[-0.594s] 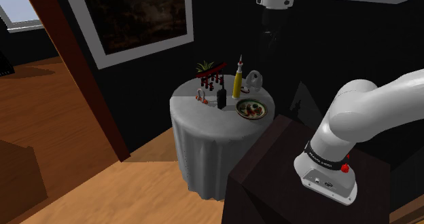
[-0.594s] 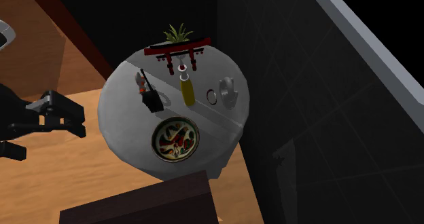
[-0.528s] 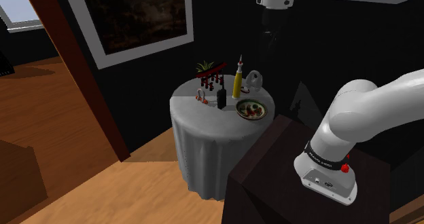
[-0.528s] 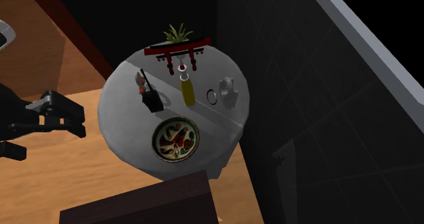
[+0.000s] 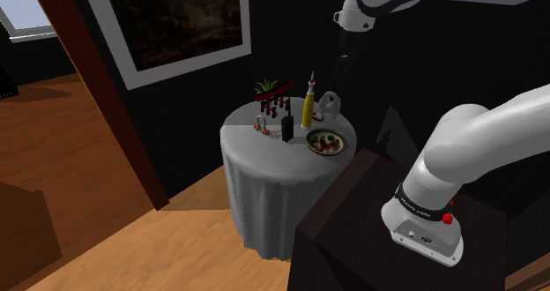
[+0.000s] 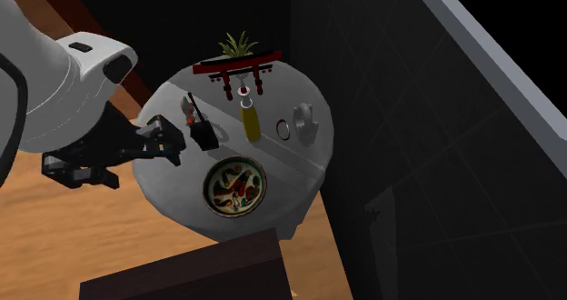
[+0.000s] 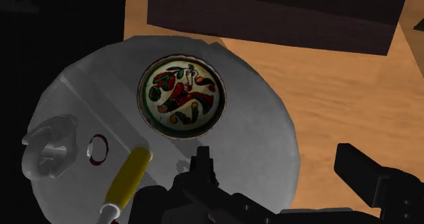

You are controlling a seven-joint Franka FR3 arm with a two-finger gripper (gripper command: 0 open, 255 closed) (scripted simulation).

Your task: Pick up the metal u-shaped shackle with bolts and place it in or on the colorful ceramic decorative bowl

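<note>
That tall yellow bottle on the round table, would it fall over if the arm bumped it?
Probably yes: the yellow bottle stands upright, tall and narrow, so a sideways knock near its top would likely tip it. Once down, its round body might roll across the table, perhaps toward the patterned bowl nearby.

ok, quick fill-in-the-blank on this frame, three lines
1. The patterned bowl sits on a ____ table.
2. The upright bottle nearest the shackle is ____.
3. The end effector is ____, holding nothing.
Missing words: round; yellow; open.
</note>
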